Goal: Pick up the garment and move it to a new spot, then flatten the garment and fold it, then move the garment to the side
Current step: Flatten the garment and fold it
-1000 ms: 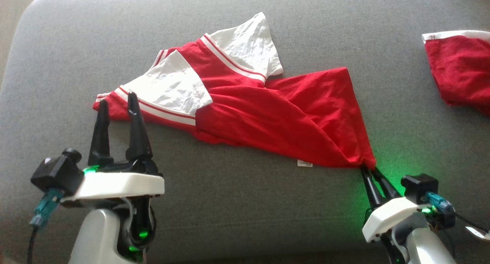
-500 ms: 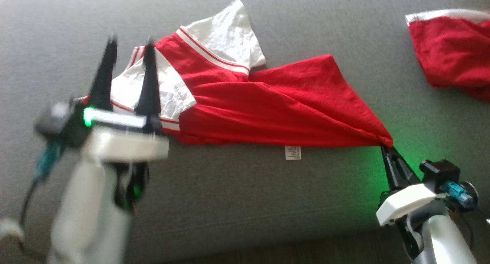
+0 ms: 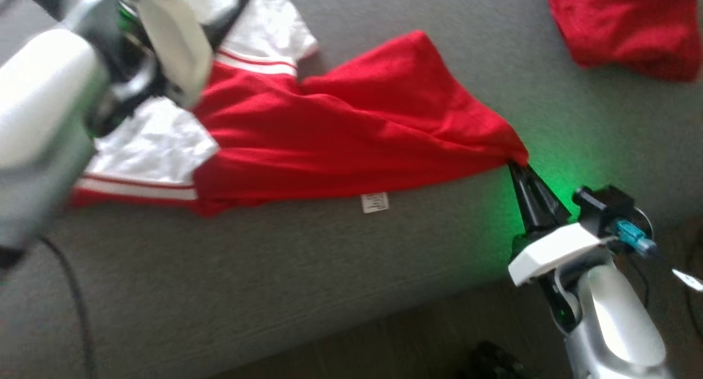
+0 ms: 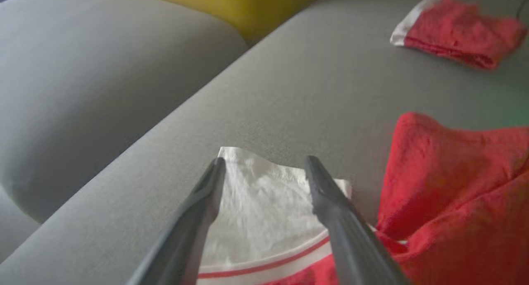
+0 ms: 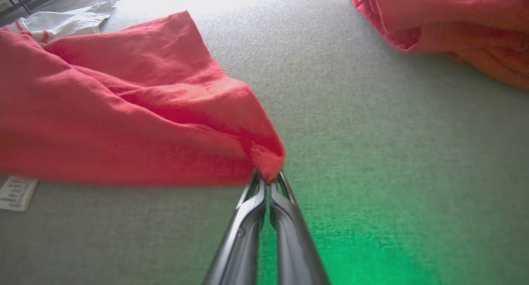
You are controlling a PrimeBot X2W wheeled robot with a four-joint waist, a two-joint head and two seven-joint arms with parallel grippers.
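Garment corner pinched in right gripper; left gripper wide apart over sleeve, contact unclear.

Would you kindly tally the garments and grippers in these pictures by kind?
Garments: 2, the red-and-white shirt and the other red garment.
Grippers: 2, the left gripper open, the right gripper shut on the shirt's corner.
Total: 4.
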